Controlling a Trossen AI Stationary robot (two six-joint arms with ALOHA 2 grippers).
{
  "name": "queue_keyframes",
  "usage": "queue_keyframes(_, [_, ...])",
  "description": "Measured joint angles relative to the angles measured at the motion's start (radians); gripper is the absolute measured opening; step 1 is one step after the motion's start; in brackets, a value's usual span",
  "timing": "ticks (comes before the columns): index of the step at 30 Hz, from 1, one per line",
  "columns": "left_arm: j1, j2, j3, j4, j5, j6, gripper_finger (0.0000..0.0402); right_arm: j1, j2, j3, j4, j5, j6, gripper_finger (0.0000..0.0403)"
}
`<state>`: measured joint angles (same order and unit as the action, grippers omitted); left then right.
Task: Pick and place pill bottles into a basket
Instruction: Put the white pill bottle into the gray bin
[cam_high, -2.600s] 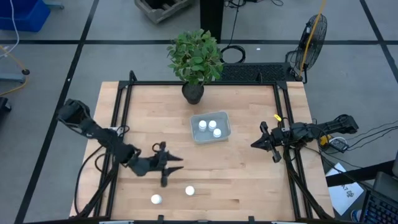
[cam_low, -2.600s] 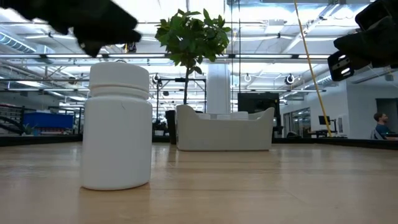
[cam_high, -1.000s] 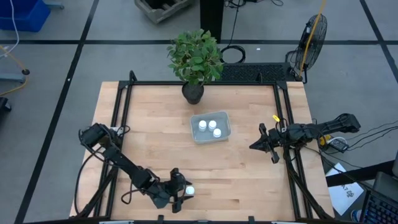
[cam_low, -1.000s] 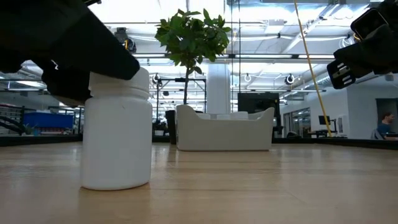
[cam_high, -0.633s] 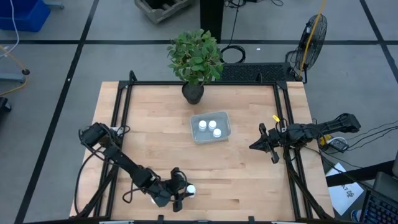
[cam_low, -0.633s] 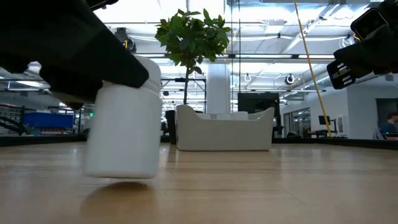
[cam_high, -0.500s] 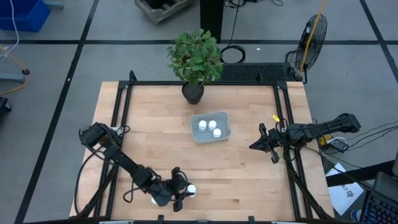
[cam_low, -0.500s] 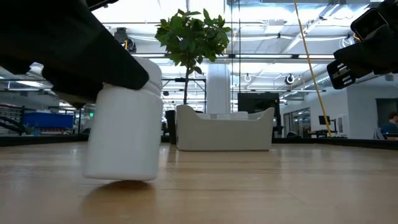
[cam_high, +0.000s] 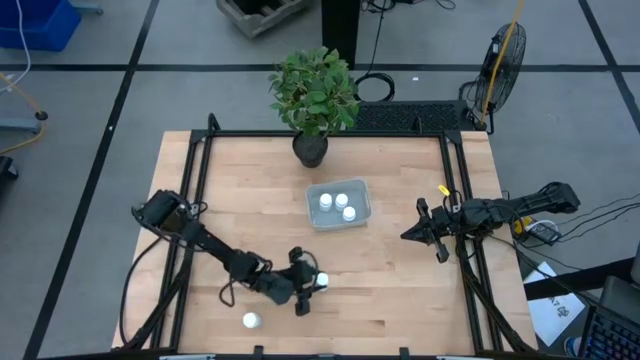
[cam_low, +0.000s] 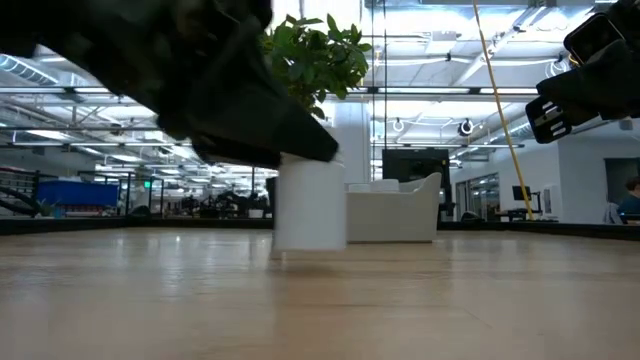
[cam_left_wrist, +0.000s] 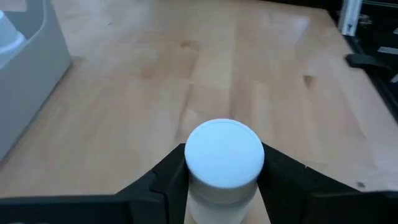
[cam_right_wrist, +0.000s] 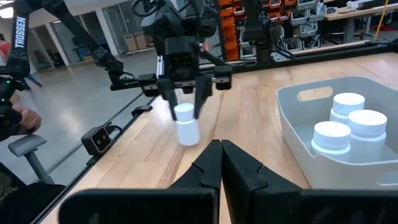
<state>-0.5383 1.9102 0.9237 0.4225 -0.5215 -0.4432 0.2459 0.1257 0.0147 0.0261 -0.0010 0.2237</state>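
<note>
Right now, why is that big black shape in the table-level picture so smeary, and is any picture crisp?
In the low view the left gripper is moving, so it blurs above the pill bottle. The left wrist view shows that bottle's cap crisp; the high view is evenly lit, with little glare on the table.

Basket (cam_high: 338, 204) at the table's (cam_high: 400, 290) middle with three pill bottles (cam_high: 337, 202) in it, plant pot (cam_high: 310, 150) behind it at the far edge, left gripper (cam_high: 318, 282) near and left of the basket clamped around a fourth bottle (cam_high: 322, 281), fifth bottle (cam_high: 251, 320) at the near edge, further left, right gripper (cam_high: 412, 232) right of the basket.
</note>
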Motion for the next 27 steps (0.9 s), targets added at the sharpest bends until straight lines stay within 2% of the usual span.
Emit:
queue_keyframes(9, [0.122,-0.019,-0.001,0.053,0.131,0.121,0.0181,0.000,0.000,0.000,0.000,0.000,-0.003,0.0000])
queue_keyframes(14, [0.178,-0.080,-0.001,0.044,0.129,0.198,0.0163,0.000,0.000,0.000,0.000,0.000,-0.003,0.0000])
queue_keyframes(18, [0.220,-0.141,-0.001,0.023,0.130,0.260,0.0163,0.000,0.000,0.000,0.000,0.000,-0.003,0.0000])
queue_keyframes(23, [0.284,-0.199,-0.001,-0.010,0.125,0.320,0.0183,0.000,0.000,0.000,0.000,0.000,-0.002,0.0000])
queue_keyframes(27, [0.342,-0.204,-0.001,-0.017,0.124,0.338,0.0169,0.000,0.000,0.000,0.000,0.000,-0.003,0.0000])
